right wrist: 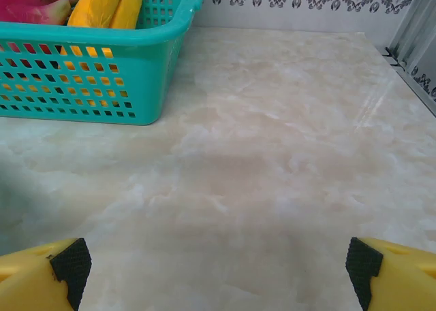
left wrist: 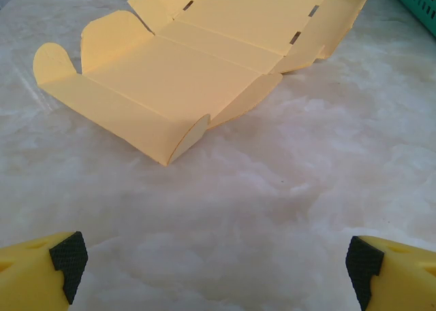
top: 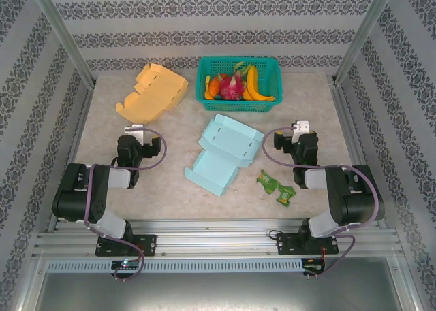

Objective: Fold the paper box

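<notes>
- Nearest me, both arms reach out over the table, one on each side. That leaves the middle of the tabletop (top: 170,188) open to the overhead camera.
- Two small green packets (top: 276,187) lie near the right arm, just right of the blue box. I judge they have no part in the folding, but a sweep of that arm could brush them.
- The blue paper box (top: 225,154) lies in the centre between the arms, opened out with its flaps partly raised. I take it for the likelier workpiece, since each arm can come at it from its own side.
- The left claw (left wrist: 218,263) is spread wide with nothing between its pads (left wrist: 68,260). It hangs low over bare tabletop and points at the yellow box.
- The right claw (right wrist: 218,263) is also wide and empty, looking across bare tabletop toward the basket.
- The yellow paper box (top: 153,92) lies far left, well apart from the blue one. It is unfolded, with rounded side flaps curling up and slots along its far creases. The task does not say which box is meant.
- The basket (top: 203,86) of fruit (top: 238,83) stands at the far centre, beyond the blue box.
- By my reading, no fold is made yet on either box.
</notes>
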You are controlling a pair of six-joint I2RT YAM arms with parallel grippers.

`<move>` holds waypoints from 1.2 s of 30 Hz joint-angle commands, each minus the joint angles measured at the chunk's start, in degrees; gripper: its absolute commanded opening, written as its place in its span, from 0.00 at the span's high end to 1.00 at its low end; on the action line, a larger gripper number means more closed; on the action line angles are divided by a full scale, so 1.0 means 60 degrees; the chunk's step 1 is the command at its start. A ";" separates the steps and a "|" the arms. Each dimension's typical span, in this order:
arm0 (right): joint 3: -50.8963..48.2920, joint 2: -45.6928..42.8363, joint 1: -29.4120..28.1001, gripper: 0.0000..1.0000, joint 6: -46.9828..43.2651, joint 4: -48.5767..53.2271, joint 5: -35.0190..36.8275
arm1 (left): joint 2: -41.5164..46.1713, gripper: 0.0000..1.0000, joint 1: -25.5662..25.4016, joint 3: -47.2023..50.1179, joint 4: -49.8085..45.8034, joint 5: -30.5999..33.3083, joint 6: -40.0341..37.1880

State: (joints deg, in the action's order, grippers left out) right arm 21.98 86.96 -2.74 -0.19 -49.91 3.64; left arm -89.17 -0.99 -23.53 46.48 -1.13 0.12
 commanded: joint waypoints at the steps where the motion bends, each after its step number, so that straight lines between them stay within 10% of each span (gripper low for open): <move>1: -0.0003 -0.0114 0.0084 0.02 0.0155 -0.0207 0.0081 | -0.0026 0.00 0.0107 -0.0142 -0.0056 -0.0155 -0.0123; 27: 0.0070 -0.0090 0.0250 0.02 0.0227 -0.0083 -0.0239 | 0.0162 0.00 0.0184 -0.0078 0.0128 -0.0035 -0.0042; 31: 0.0225 -0.0845 -0.0071 0.02 0.0263 0.0753 0.1046 | 0.3000 0.00 -0.0258 -0.1753 -0.5054 0.2324 0.1902; 36: 0.1227 -0.2090 -0.0467 0.02 0.0961 0.3824 0.2819 | 0.4564 0.00 -0.0270 -0.1430 -0.5220 0.0522 0.3130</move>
State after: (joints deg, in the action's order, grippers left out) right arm 25.71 78.30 -4.45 2.26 -36.38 12.05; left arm -62.94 -2.20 -31.64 23.97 4.91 11.05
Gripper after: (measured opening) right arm 0.978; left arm 0.997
